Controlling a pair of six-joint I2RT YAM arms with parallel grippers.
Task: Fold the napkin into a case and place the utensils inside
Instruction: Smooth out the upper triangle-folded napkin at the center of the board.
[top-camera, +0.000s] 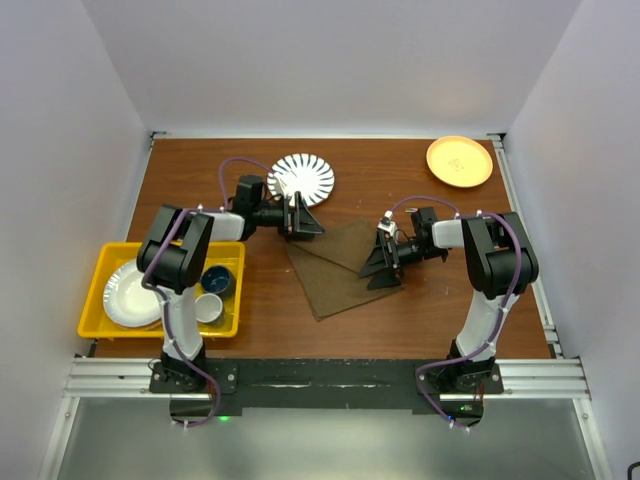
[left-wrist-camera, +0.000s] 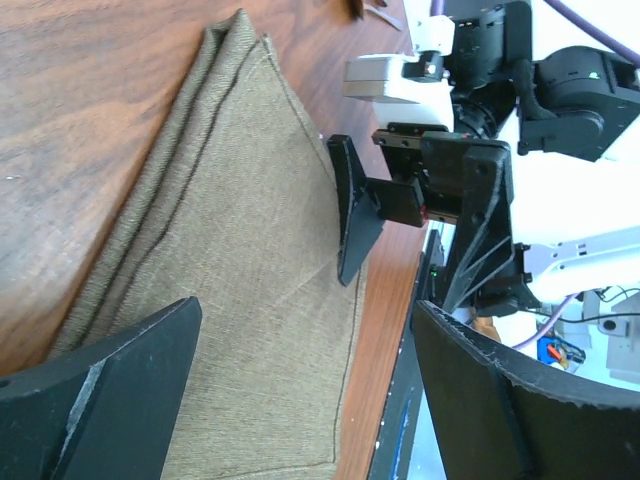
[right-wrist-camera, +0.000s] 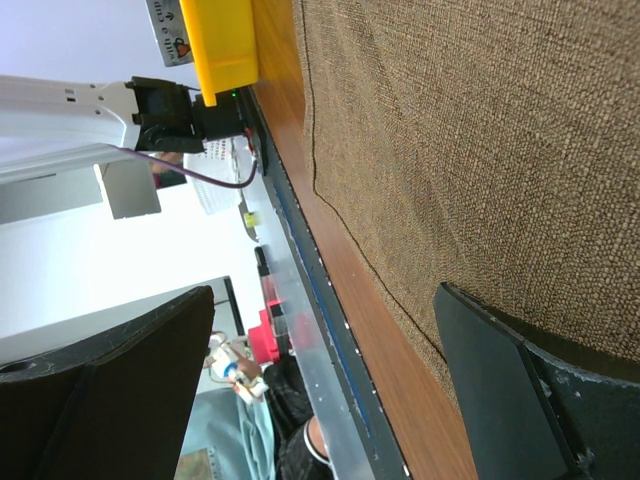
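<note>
The olive-brown napkin (top-camera: 335, 268) lies flat in the middle of the table, folded so that two layers overlap. My left gripper (top-camera: 301, 218) hovers over its far left corner. It is open, with cloth (left-wrist-camera: 240, 250) below and nothing between its fingers (left-wrist-camera: 100, 400). My right gripper (top-camera: 386, 262) is at the napkin's right edge, also open and empty. In the right wrist view the weave (right-wrist-camera: 480, 150) fills the upper right, and one fingertip (right-wrist-camera: 530, 400) rests over the hem. The left wrist view shows the right gripper (left-wrist-camera: 390, 205) across the cloth. The ends of some utensils are in view beyond it.
A white striped plate (top-camera: 302, 177) sits just behind the left gripper. An orange plate (top-camera: 459, 161) is at the far right corner. A yellow tray (top-camera: 104, 262) at the left edge holds a white plate, a blue bowl and a white cup.
</note>
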